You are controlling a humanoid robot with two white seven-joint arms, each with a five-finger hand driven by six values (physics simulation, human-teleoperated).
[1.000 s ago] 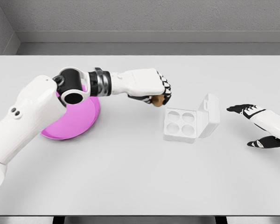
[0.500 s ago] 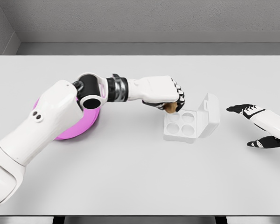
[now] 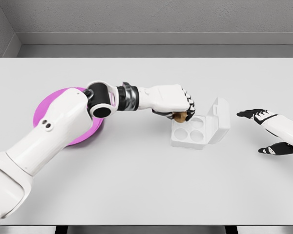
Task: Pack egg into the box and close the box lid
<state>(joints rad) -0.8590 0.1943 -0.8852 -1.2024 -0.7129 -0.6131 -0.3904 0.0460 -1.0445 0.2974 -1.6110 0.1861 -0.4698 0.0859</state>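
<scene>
Under the left hand's (image 3: pixel 172 99) curled fingers (image 3: pixel 188 103) sits the gripped egg (image 3: pixel 180 116), over the box's (image 3: pixel 199 126) rear-left cup. Other cups show empty; lid (image 3: pixel 219 113) up. Right hand (image 3: pixel 268 130) rests open.

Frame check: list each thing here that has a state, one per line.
egg: held in the left hand, over the box's far-left cup
box: lid open, upright; visible cups empty
left hand: shut on the egg
right hand: open, holding nothing
pink plate: nothing visible on it
</scene>
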